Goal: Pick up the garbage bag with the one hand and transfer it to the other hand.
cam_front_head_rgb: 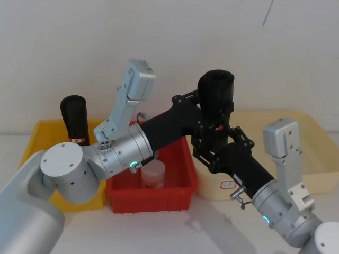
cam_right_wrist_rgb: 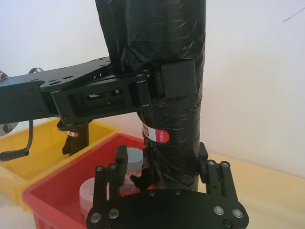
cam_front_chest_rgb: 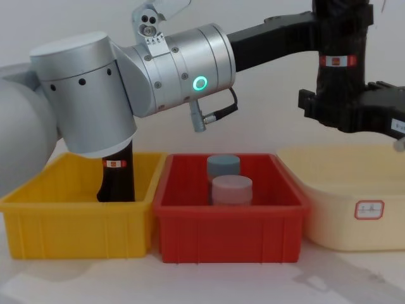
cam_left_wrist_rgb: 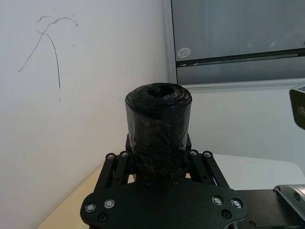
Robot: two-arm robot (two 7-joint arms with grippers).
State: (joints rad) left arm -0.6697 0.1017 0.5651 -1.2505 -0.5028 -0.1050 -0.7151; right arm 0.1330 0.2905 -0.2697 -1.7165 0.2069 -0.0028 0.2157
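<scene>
Handover in mid-air: the left tool (cam_left_wrist_rgb: 159,151) is pinching the garbage bag (cam_front_head_rgb: 216,87) around its upper half, holding the black roll upright above the gap between the red bin (cam_front_chest_rgb: 228,221) and the cream tray (cam_front_chest_rgb: 354,190), at about 1 o'clock from the red bin in the head view, while the right tool (cam_right_wrist_rgb: 163,164) is reaching in from 5 o'clock and sitting spread around the roll's base, one finger (cam_right_wrist_rgb: 203,157) touching the plastic and the other standing just clear of it; the label band (cam_right_wrist_rgb: 157,135) is showing between the two tools. A second black roll (cam_front_head_rgb: 74,119) is standing in the yellow bin (cam_front_chest_rgb: 76,215) at 9 o'clock from the red bin, which is holding a pink cylinder (cam_front_chest_rgb: 231,188) with a blue-grey cylinder (cam_front_chest_rgb: 223,166) behind it, all on the white bench (cam_front_chest_rgb: 209,282)
</scene>
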